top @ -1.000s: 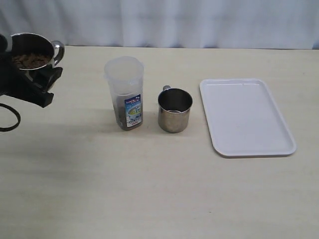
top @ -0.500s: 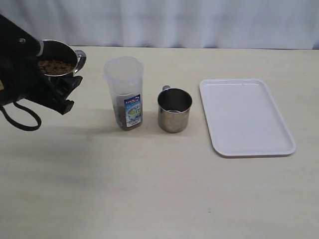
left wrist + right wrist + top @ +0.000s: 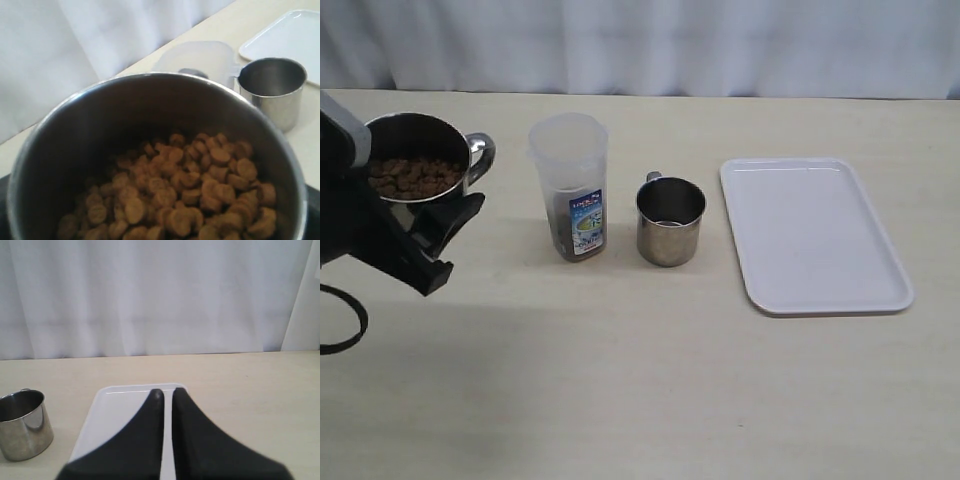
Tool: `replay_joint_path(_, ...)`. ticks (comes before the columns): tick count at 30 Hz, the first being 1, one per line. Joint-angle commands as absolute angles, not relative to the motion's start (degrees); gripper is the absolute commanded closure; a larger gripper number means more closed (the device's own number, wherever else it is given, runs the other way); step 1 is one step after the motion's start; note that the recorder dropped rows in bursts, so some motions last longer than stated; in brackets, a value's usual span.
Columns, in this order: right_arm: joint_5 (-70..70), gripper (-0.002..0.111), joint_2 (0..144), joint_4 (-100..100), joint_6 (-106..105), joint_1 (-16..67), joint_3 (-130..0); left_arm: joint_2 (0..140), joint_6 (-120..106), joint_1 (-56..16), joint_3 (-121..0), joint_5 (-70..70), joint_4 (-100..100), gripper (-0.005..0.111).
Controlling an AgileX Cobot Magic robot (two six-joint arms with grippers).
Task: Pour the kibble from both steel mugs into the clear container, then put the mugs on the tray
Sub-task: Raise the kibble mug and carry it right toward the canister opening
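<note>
The left claw (image 3: 440, 232) is clamped on the held mug (image 3: 415, 135) and carries it in the air above the worktop (image 3: 620, 380), toward its left edge. This mug sits about upright with its mouth up and its loop handle turned toward the clear container (image 3: 570, 160). Kibble (image 3: 415, 177) lies in it as a loose brown heap; the left wrist view shows the pellets piled against the dark inner wall, well below the rim.

The clear container stands upright on the worktop, left of the middle and nearer the far edge than the near one, close beside the held mug but not touching it. A blue-and-white label (image 3: 586, 225) is low on its front, and a dark mass fills its lowest part.

The second mug (image 3: 670, 235) stands upright just beside the container, on the side toward the right edge, with a small gap between them. Its handle points toward the far edge, and what lies on its bottom I cannot tell.

The tray (image 3: 820, 240) lies flat near the right edge, apart from the second mug.

The right claw (image 3: 167, 395) has its black fingers drawn together with only a thin slit between them, gripping nothing. It hangs short of the tray, on its near side, pointing toward the far edge and the white curtain (image 3: 670, 45).
</note>
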State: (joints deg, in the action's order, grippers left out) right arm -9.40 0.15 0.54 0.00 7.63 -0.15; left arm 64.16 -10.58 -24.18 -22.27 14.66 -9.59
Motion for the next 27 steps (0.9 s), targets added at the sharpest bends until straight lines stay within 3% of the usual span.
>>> replay_joint_path(1, -9.54, 0.104, 0.0, 0.93, 0.0, 7.51, 0.0, 62.9, -9.17, -24.72, -19.54, 18.53, -8.72, 0.107)
replay_joint_path(8, -9.54, 0.104, 0.0, 0.93, 0.0, 7.51, 0.0, 62.9, -8.69, -24.72, -17.3, 20.56, -10.25, 0.107)
replay_joint_path(14, -9.54, 0.104, 0.0, 0.93, 0.0, 7.51, 0.0, 63.0, 12.33, -21.77, -17.83, 23.93, -36.53, 0.107)
replay_joint_path(19, -9.54, 0.104, 0.0, 0.93, 0.0, 7.51, 0.0, 63.0, 33.55, -19.11, -21.92, 17.3, -56.69, 0.107)
replay_joint_path(27, -9.54, 0.104, 0.0, 0.93, 0.0, 7.51, 0.0, 63.0, 41.0, -19.36, -25.88, 5.68, -60.78, 0.107)
